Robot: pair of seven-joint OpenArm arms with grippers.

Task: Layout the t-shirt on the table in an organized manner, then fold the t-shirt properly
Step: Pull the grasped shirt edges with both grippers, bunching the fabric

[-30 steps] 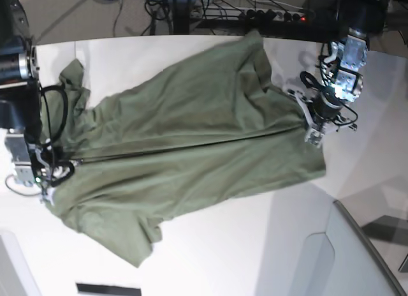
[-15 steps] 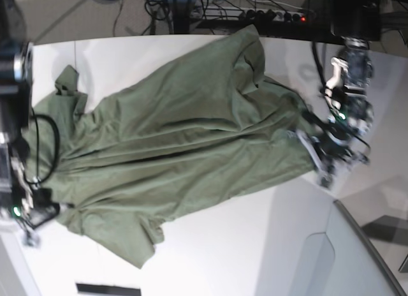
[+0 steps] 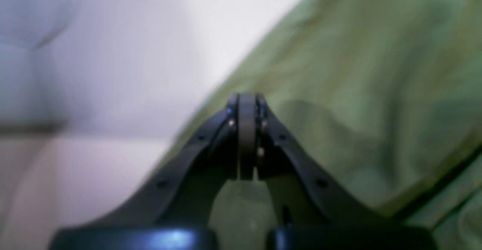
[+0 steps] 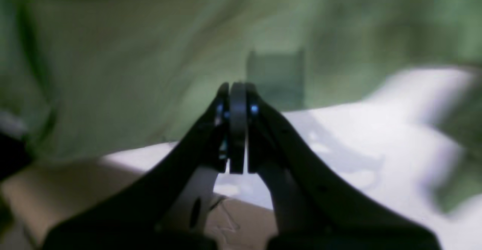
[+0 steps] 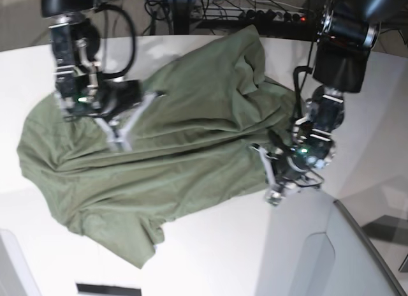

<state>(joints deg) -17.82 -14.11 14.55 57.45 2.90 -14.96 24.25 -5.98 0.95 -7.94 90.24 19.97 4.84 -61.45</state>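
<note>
Base view shows the t-shirt (image 5: 172, 136) spread loosely over the table (image 5: 217, 251), still rumpled, with heavy creases through the middle and one corner bunched toward the near side; I judge the laying-out only partly done and no fold begun. My left gripper (image 5: 275, 181) sits at the shirt's edge, and in its wrist view its jaws are pressed together, green cloth lying just beyond and beside the tips; whether any fabric is caught between them I cannot tell. My right gripper (image 5: 121, 133) hangs over the shirt's upper part, jaws also pressed together, cloth ahead of it and bare white table beneath. What is left, as I judge it: flatten the body, square the sleeves, then fold. Beyond my left gripper, on the side away from the shirt, a grey angled panel (image 5: 331, 258) crowds that side of the table; cables (image 5: 268, 9) trail past the far edge.
</note>
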